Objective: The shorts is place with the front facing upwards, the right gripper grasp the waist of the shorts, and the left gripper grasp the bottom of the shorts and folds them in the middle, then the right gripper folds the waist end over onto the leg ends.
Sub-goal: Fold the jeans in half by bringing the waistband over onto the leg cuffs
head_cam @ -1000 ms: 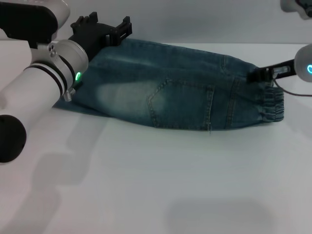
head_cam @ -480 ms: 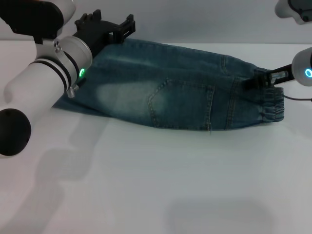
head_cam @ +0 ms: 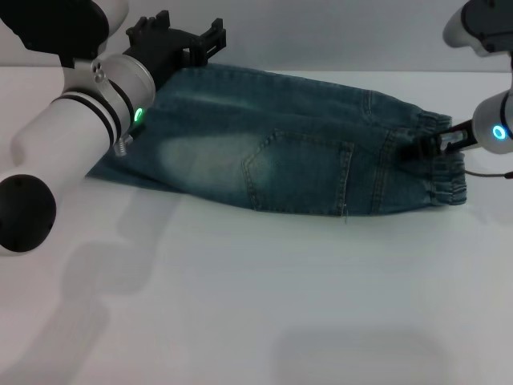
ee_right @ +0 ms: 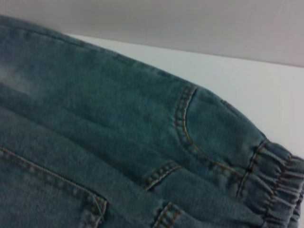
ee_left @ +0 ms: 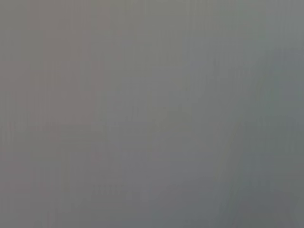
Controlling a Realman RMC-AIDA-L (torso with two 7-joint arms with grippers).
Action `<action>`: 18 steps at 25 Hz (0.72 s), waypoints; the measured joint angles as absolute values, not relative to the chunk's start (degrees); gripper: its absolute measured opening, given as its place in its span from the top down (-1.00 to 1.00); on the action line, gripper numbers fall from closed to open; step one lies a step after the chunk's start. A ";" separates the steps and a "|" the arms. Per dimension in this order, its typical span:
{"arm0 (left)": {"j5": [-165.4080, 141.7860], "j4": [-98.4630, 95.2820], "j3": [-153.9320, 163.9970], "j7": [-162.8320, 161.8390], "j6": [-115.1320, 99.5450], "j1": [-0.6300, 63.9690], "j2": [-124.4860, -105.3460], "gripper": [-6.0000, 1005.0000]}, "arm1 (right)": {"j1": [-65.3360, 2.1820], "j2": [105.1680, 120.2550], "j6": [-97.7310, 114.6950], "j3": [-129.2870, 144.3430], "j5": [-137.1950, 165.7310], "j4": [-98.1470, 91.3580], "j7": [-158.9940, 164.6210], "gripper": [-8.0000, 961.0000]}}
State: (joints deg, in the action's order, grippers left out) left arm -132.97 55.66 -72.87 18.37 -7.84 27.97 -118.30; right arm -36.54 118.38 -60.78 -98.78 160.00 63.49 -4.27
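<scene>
The blue denim shorts lie folded lengthwise on the white table, one faded patch and a stitched pocket facing up. The puckered waist is at the right end. The leg ends at the left are partly hidden behind my left arm. My left gripper hovers open above the far left corner of the shorts, holding nothing. My right gripper is down at the waist, against the denim. The right wrist view shows the shorts close up, with the waist at one corner. The left wrist view is plain grey.
My thick white left arm reaches across the left side of the table, over the leg end of the shorts. A cable trails by the right gripper. Bare white table lies in front of the shorts.
My left gripper has shifted slightly to the right. The right gripper has dropped lower and a little left, onto the waist.
</scene>
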 joint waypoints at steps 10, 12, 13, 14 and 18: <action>-132.97 54.63 -72.93 18.34 -8.49 28.51 -118.29 -0.71 | -36.08 118.25 -58.51 -100.01 160.54 63.87 -5.30 -0.10; -132.93 54.32 -72.94 18.31 -8.53 28.89 -118.30 -0.71 | -36.24 118.17 -58.45 -100.53 160.45 63.37 -5.86 0.09; -132.92 54.14 -72.95 18.29 -8.53 29.05 -118.29 -0.71 | -36.31 118.13 -58.44 -100.78 160.42 63.14 -5.98 0.19; -132.91 53.96 -72.95 18.28 -8.53 29.22 -118.30 -0.71 | -36.36 118.10 -58.44 -100.96 160.41 62.99 -6.04 0.28; -132.88 53.64 -72.95 18.27 -8.71 29.58 -118.30 -0.71 | -36.33 117.91 -58.33 -101.56 160.44 62.99 -6.08 0.66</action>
